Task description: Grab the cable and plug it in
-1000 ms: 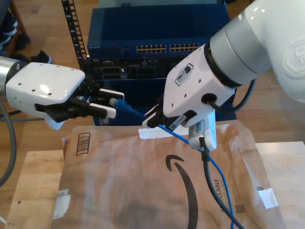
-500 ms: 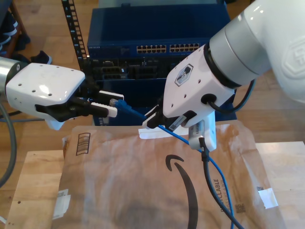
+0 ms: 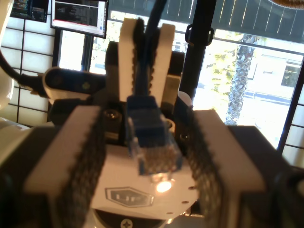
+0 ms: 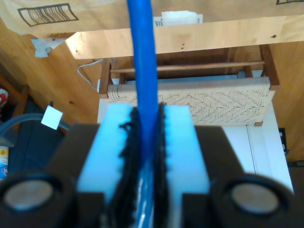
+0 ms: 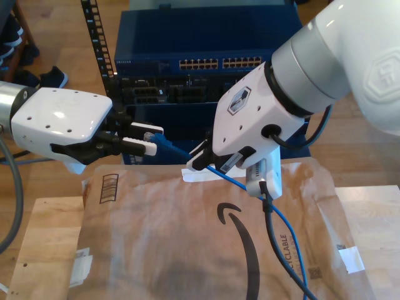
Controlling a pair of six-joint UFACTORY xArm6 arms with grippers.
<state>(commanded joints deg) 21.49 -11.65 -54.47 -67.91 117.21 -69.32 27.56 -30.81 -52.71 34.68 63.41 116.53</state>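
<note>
- Risk, as I judge it: the plug [image 3: 152, 147] sits between the spread pads [image 3: 80, 156] of my first gripper [image 5: 142, 139], touching neither that I can see. If they close off-centre, the plug could twist or its clip snag, and it would miss the ports on the blue rack [image 5: 206, 62].
- My second gripper [image 5: 199, 164], in the middle of the exterior view, is pressed together on the cable [image 4: 142, 71], which trails down over the paper envelope [image 5: 187, 250].
</note>
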